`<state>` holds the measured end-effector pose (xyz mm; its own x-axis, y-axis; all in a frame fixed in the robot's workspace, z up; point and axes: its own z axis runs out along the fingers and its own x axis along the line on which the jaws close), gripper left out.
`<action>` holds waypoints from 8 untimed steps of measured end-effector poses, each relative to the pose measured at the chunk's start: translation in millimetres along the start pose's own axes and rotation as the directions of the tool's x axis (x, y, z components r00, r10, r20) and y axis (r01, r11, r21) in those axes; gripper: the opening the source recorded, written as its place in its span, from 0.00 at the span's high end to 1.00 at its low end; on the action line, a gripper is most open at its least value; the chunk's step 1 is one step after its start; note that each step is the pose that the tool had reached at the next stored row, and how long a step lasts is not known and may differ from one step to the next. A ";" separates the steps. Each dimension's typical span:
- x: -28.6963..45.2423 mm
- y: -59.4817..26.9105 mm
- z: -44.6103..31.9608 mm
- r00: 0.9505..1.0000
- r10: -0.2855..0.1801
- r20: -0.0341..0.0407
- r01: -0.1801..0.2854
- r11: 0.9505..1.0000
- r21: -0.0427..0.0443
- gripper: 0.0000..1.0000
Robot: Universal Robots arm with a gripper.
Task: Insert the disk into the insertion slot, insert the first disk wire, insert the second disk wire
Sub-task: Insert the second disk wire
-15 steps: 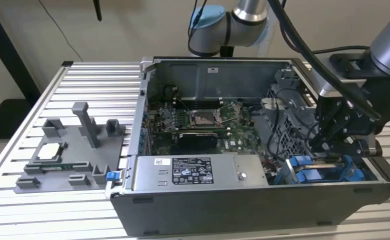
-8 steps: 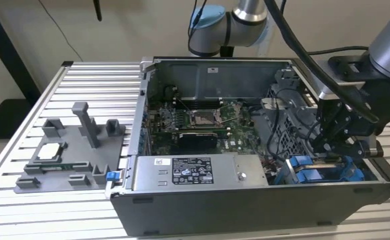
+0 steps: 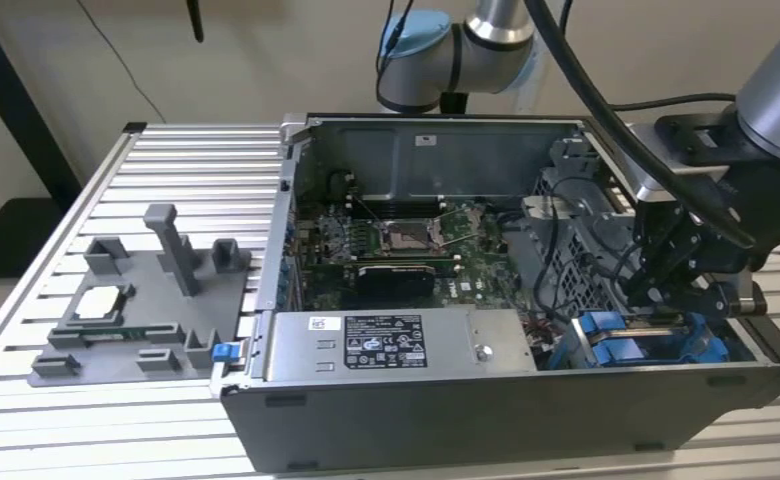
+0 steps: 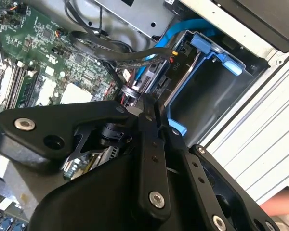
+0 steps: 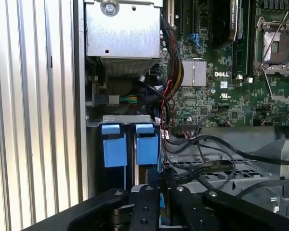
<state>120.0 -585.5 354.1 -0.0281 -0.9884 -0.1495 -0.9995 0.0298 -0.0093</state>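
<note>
Blue rails mark the slot [image 3: 657, 345] at the case's [image 3: 497, 420] front corner, disk [image 4: 195, 91] seated lengthwise inside. The fingers [image 4: 139, 94] pinch a wire plug [image 4: 151, 72] just beside the disk's connector end.

Glossy blue plastic insertion slot [image 3: 657, 345] rails.

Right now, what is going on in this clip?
A single robot arm's black gripper is down inside the open dark grey computer case, at the drive bay with blue plastic rails on the exterior view's right. In the second wrist view the gripper is at a black cable with a connector end, beside the blue carrier frame. The green motherboard lies exposed nearby.
</note>
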 end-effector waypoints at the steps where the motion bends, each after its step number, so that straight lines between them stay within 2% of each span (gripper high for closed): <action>1: 0.0 0.0 0.0 1.000 0.000 0.000 0.000 1.000 0.000 1.00; 8: 0.1 0.1 0.7 1.000 0.000 0.000 0.000 1.000 0.003 1.00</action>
<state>119.9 -585.4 353.3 -0.0277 -0.9883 -0.1497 -0.9995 0.0299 -0.0124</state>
